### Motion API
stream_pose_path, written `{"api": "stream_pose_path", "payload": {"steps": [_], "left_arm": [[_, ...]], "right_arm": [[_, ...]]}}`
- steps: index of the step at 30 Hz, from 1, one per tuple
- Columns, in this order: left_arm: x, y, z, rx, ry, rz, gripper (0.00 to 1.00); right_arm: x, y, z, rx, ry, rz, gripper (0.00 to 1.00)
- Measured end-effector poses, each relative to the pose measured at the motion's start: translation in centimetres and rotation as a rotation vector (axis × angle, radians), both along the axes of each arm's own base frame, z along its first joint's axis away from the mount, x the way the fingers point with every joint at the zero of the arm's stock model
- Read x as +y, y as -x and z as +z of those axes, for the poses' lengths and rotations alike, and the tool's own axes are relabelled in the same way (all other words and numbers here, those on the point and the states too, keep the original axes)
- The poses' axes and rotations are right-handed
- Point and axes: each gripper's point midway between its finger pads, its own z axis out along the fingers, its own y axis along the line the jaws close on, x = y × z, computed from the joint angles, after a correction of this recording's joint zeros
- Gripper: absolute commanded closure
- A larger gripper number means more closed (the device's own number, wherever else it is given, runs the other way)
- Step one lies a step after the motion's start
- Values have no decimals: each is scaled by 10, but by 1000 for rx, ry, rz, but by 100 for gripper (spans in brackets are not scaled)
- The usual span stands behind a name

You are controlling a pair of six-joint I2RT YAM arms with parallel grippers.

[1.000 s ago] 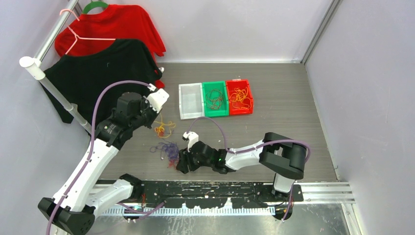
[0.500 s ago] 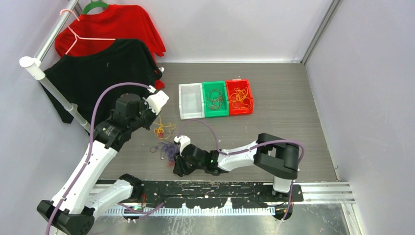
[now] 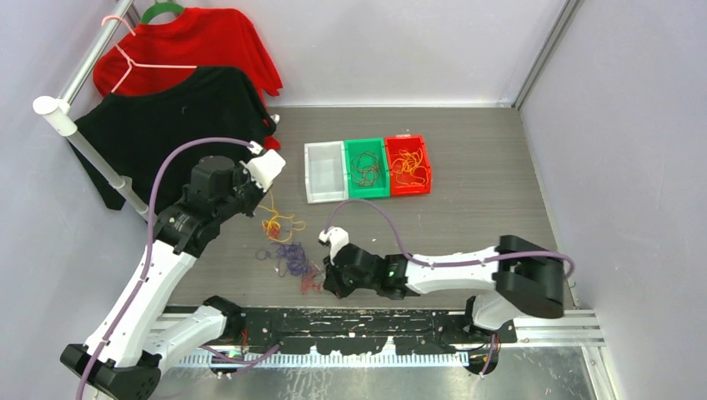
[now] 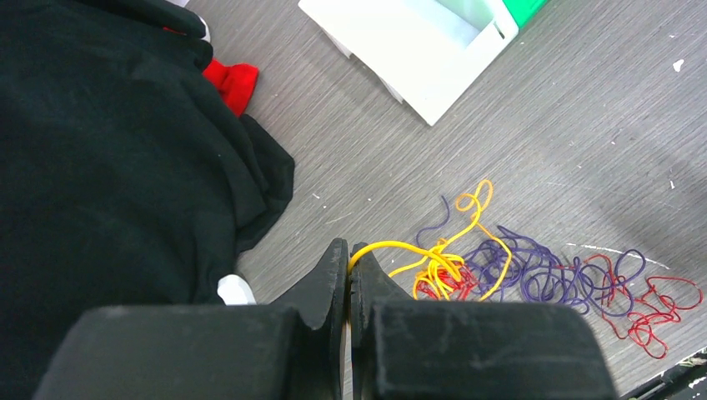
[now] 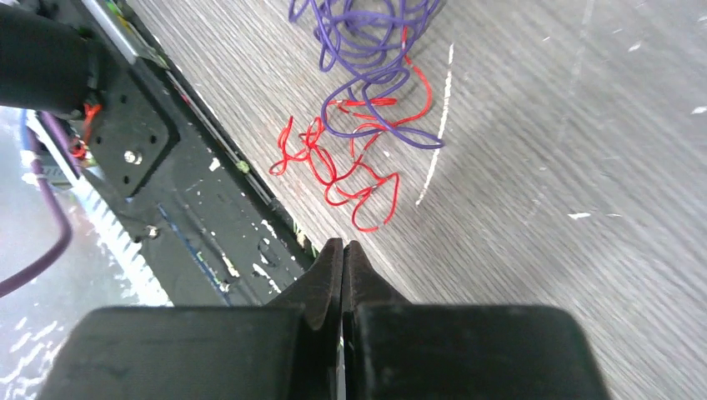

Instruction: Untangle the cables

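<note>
Pinching left gripper: your jaws clamp the orange cable to draw it from the tangle.
Right gripper: closed, empty, near the red cable.

Orange cable — end hidden between the closed fingers of the left hand.
Purple cables — upper loops cut off by the right wrist view's top edge.
White bin: far end cropped.
Green bin: corner only.
Black shirt: runs past the left edge.
Right hand: fingertips hidden under its wrist from above.
Red bin: strands too small to separate.
</note>
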Motion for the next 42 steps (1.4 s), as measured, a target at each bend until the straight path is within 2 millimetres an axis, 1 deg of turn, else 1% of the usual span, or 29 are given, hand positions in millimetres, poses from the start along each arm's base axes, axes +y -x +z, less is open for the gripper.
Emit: {"api": "stream_pose_path", "payload": {"steps": [3, 4, 5, 6, 7, 8, 9, 11, 13, 16, 18, 19, 20, 22, 23, 24, 25, 26, 27, 29, 32, 34, 37, 39, 42], "left_arm": [[0, 0, 1, 1, -1, 0, 100], [0, 0, 2, 1, 0, 0, 100], [0, 0, 3, 0, 0, 0, 100], [-1, 0, 3, 1, 1, -2, 100], [-2, 0, 2, 7, 2, -8, 99], [-3, 3, -1, 23, 4, -20, 97], [-4, 5, -3, 34, 4, -28, 95], [-9, 12, -11, 70, 11, -61, 94], [-12, 18, -28, 116, 11, -86, 94], [-10, 29, -65, 215, -21, -98, 95], [-6, 36, -88, 280, -52, -99, 95], [-5, 39, -97, 303, -65, -101, 95], [-4, 40, -102, 317, -75, -104, 95], [-3, 41, -110, 333, -86, -107, 95], [-3, 42, -112, 338, -88, -109, 95], [-3, 43, -115, 341, -90, -112, 95], [-3, 44, -118, 345, -89, -115, 95], [-3, 45, -123, 355, -91, -118, 95], [-3, 48, -131, 369, -96, -122, 95], [-1, 53, -144, 395, -110, -130, 94], [4, 63, -169, 442, -138, -144, 94], [7, 69, -187, 475, -165, -155, 94], [12, 75, -212, 521, -211, -177, 95], [17, 77, -227, 542, -251, -191, 95], [21, 75, -237, 531, -295, -206, 96]], "right_arm": [[-13, -8, 22, -33, -31, -23, 99], [-20, -13, 28, -43, -36, -40, 97], [-26, -16, 32, -49, -40, -55, 85], [-33, -20, 36, -54, -45, -71, 70], [-39, -23, 39, -59, -47, -84, 58], [-43, -26, 42, -62, -49, -99, 49], [-44, -28, 45, -69, -53, -106, 45], [-41, -25, 46, -78, -54, -91, 40], [-33, -16, 40, -81, -36, -53, 39], [-8, -2, 26, -75, -5, 15, 39], [8, 4, 18, -75, 13, 47, 39], [18, 6, 15, -76, 16, 63, 41], [25, 7, 12, -76, 17, 72, 42], [38, 8, 4, -76, 23, 87, 50], [42, 7, 1, -76, 28, 89, 56], [45, 6, -3, -78, 34, 91, 69], [48, 5, -6, -81, 41, 91, 78], [50, 4, -9, -84, 48, 91, 86], [50, 3, -12, -88, 53, 90, 91], [49, 0, -13, -92, 58, 79, 98], [42, -6, -9, -97, 44, 55, 99], [29, -11, -4, -88, 31, 35, 99], [4, -25, 12, -73, -17, -17, 99], [-8, -34, 24, -75, -51, -52, 99], [-21, -39, 39, -77, -95, -78, 99]]}}
